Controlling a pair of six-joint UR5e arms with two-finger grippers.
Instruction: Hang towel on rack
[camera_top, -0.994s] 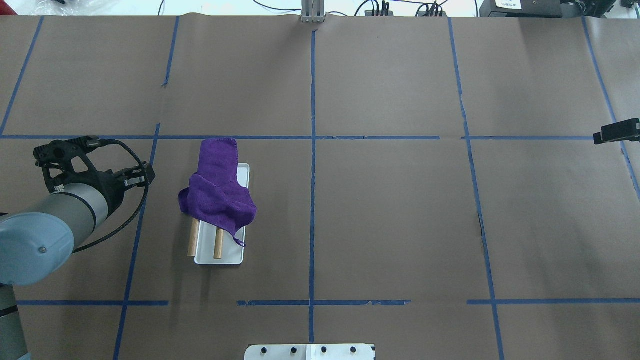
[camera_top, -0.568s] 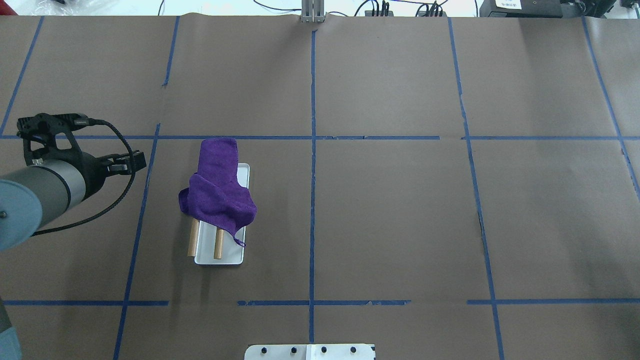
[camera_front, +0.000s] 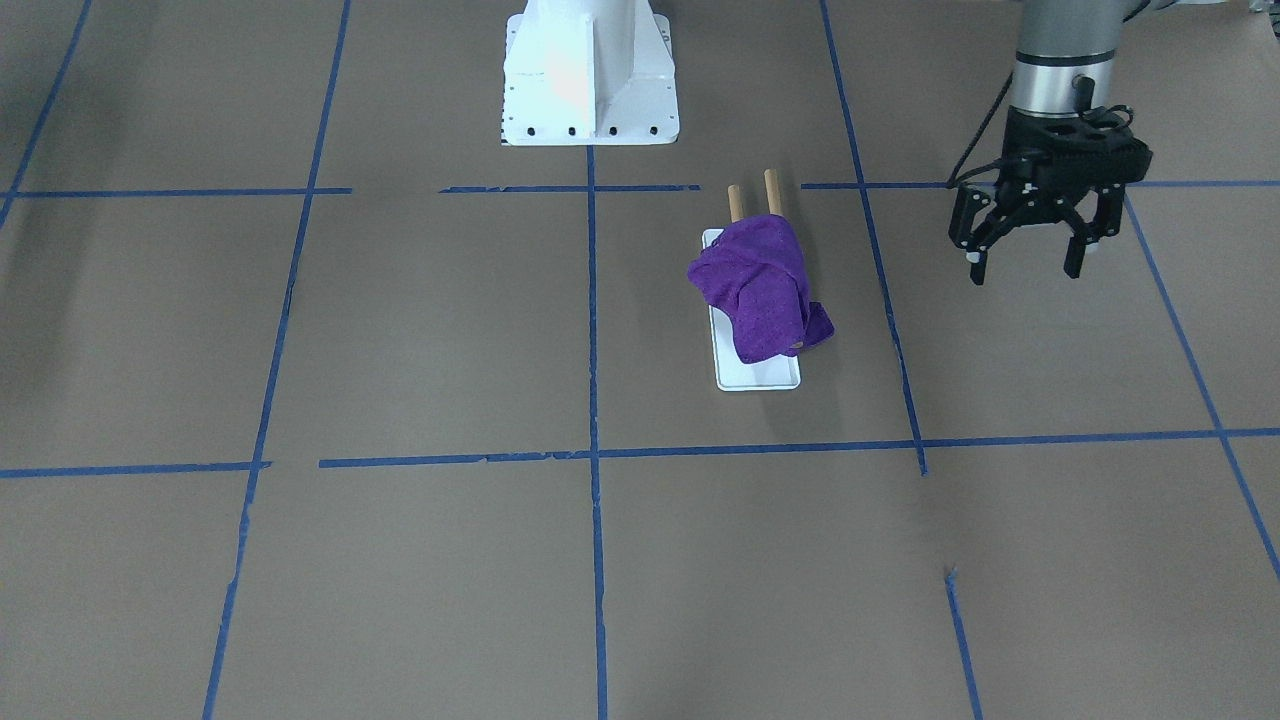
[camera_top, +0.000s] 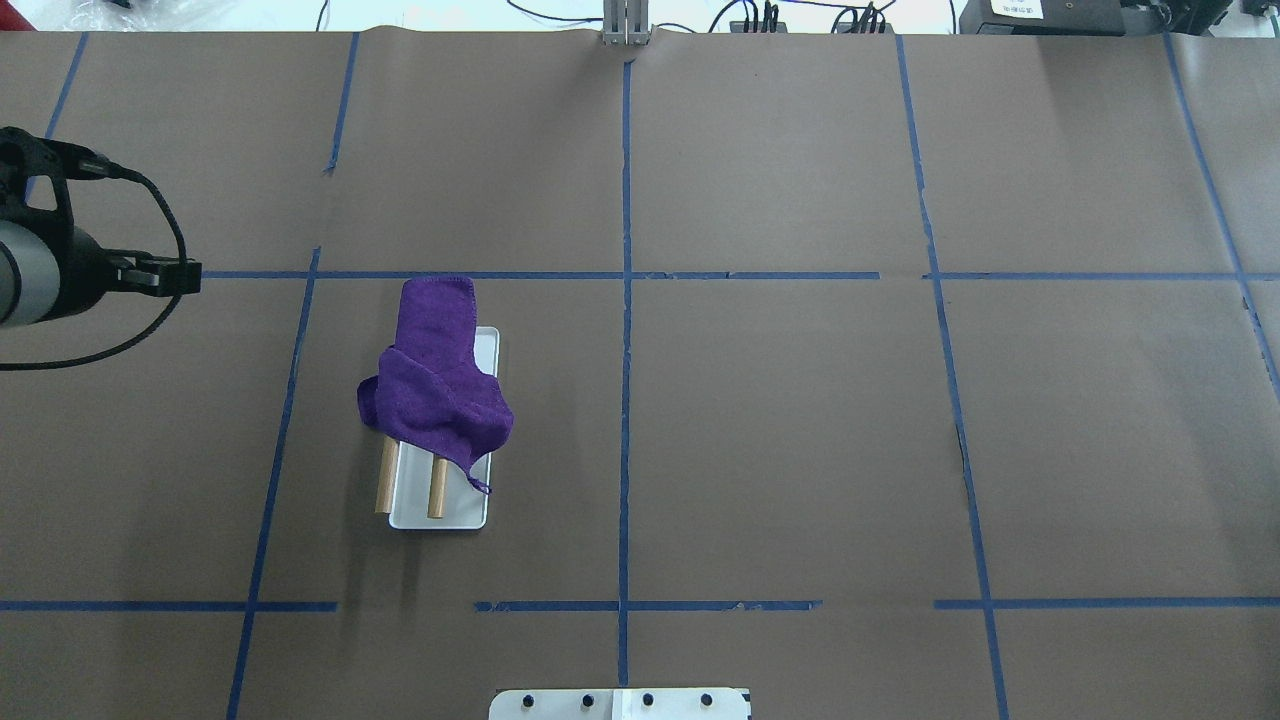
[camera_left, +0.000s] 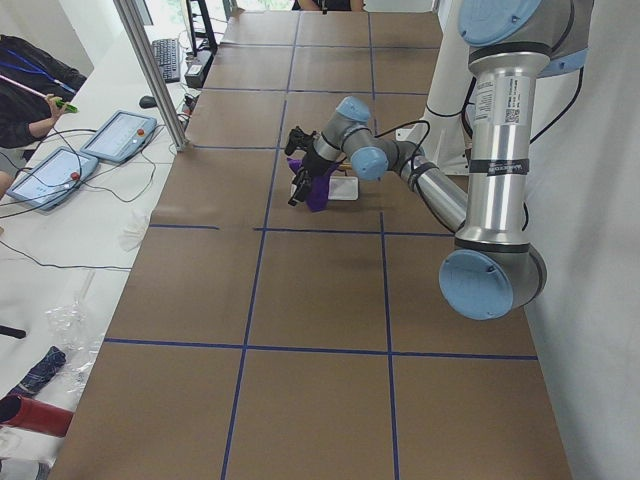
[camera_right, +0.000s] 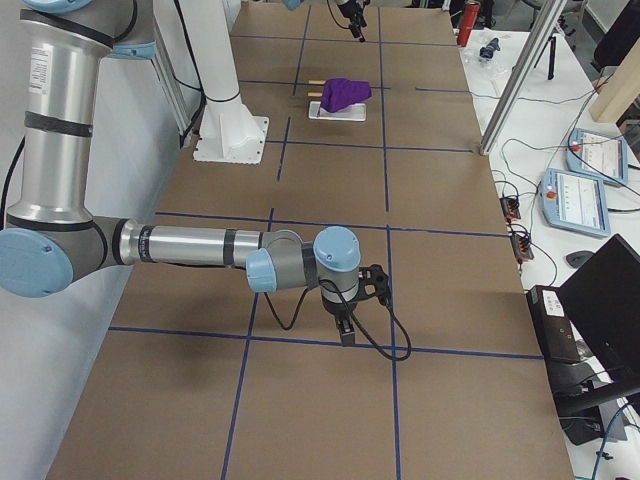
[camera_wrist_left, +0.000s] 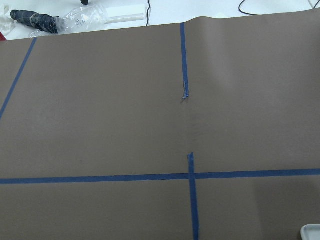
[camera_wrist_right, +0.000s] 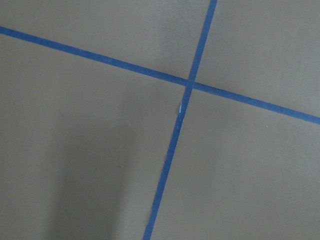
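- The table (camera_top: 800, 450) is covered in brown paper, and blue tape lines (camera_top: 625, 350) split it into large rectangles.
- The left arm (camera_left: 495, 150) reaches out over the table on the robot's left side. Its wrist points down, well to the side of the rack.
- The right arm (camera_right: 190, 245) stretches over the table on the robot's right side, far from the rack.
- The white bolted robot pedestal (camera_front: 590, 80) stands at the robot's edge of the table, near the middle.
- The rack (camera_top: 470, 510) sits left of the table's centre line. Its flat white base lies lengthwise, pointing away from the robot. The two wooden dowel rods (camera_top: 437, 490) run side by side above the base.
- The purple towel (camera_top: 440, 380) is on the rack, draped in a bunched heap across both rods. It covers the half of the rack farther from the robot. The rod ends nearer the robot stick out bare, and one towel corner hangs down over the base.
- The left gripper (camera_front: 1023, 270) hangs above bare paper. Its two black fingers (camera_front: 975, 272) are spread apart with nothing between them.
- The right gripper (camera_right: 345, 325) shows only in the right-side view, well above the paper. Its fingers are apart.
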